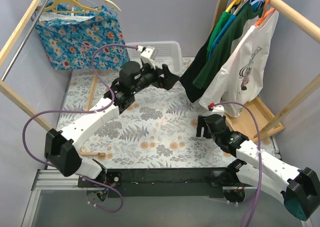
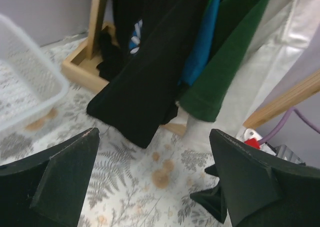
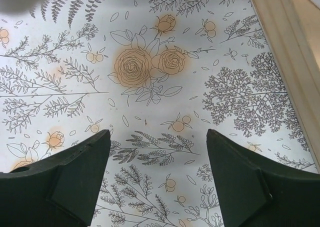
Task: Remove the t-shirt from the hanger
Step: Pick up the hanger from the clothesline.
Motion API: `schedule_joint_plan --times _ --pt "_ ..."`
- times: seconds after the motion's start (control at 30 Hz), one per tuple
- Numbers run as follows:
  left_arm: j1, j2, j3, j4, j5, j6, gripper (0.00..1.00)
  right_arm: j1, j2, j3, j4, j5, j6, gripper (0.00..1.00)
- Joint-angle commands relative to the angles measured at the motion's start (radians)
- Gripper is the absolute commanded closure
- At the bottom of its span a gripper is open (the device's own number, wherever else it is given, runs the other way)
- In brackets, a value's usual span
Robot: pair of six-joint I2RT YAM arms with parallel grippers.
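Observation:
Several t-shirts hang on a wooden rail at the right: a black one point(image 1: 197, 69), a green one point(image 1: 227, 49), a blue one point(image 1: 225, 24) and a white printed one point(image 1: 245, 72) on an orange hanger point(image 1: 265, 9). My left gripper point(image 1: 172, 78) is open and empty, raised just left of the black shirt's hem. In the left wrist view its fingers frame the black shirt point(image 2: 145, 87), the green sleeve point(image 2: 225, 72) and the white shirt point(image 2: 270, 77); the left gripper point(image 2: 155, 172) touches none of them. My right gripper point(image 1: 202, 126) is open and empty, low over the tablecloth point(image 3: 150, 67).
A white mesh basket point(image 1: 160, 54) stands at the back middle. A blue floral garment point(image 1: 80, 34) hangs on a yellow hanger on the left rack. The right rack's wooden base point(image 1: 255, 114) lies beside my right gripper and shows in the right wrist view point(image 3: 285, 47).

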Motion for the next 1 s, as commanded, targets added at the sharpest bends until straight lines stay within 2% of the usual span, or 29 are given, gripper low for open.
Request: schedule_joint_plan --times 0.0,0.2,0.43,0.57,0.7,0.87,0.97 --pt "-0.073 0.104 0.159 0.013 0.096 0.065 0.08 0.003 -0.034 -0.013 0.037 -0.013 0.031 0.16" --pt "-0.19 0.137 0.295 0.108 0.107 0.151 0.14 0.003 -0.023 -0.016 0.033 -0.009 0.031 0.16" --pt "-0.259 0.192 0.414 0.205 0.205 0.192 0.14 0.003 0.005 -0.025 0.04 -0.027 0.032 0.17" --pt "-0.279 0.329 0.555 0.186 0.257 0.218 0.14 0.003 0.02 -0.041 0.051 -0.039 0.04 0.18" --pt "-0.29 0.463 0.733 0.171 0.242 0.238 0.17 0.002 0.022 -0.058 0.057 -0.058 0.049 0.19" --pt "-0.296 0.611 0.888 0.186 0.234 0.255 0.23 0.003 0.005 -0.088 0.075 -0.082 0.057 0.2" --pt "-0.302 0.687 0.974 0.22 0.217 0.261 0.24 0.003 -0.003 -0.102 0.082 -0.09 0.055 0.2"
